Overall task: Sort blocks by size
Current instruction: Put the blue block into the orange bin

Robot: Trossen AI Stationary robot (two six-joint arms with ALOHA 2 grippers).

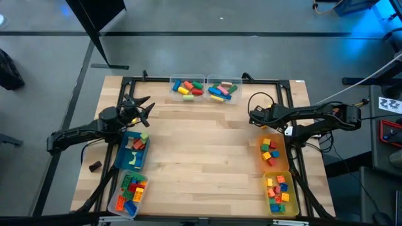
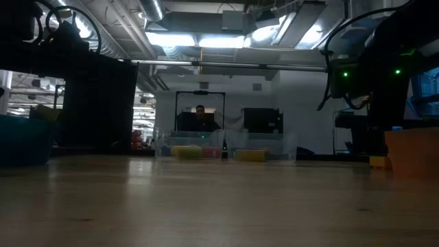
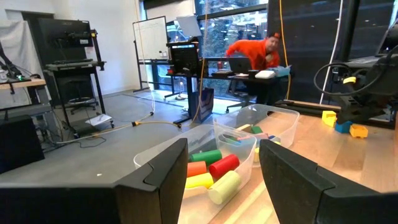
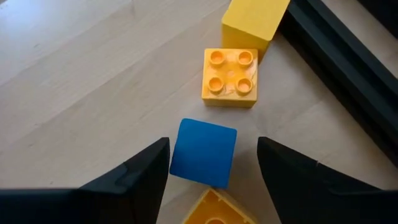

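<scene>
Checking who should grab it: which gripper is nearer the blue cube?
Right. The right gripper hovers directly over the blue cube, fingers open either side. The left gripper waits across the table by the blue bin.

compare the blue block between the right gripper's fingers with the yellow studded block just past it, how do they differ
The blue block is blue and shows a smooth face with no studs; the yellow studded block is yellow with four round studs facing the camera. The blue block lies between the open fingers of the right gripper, while the yellow studded block sits beyond them. The blue block sits slightly turned on the table relative to the yellow one. Both look roughly square and similar in size.
</scene>
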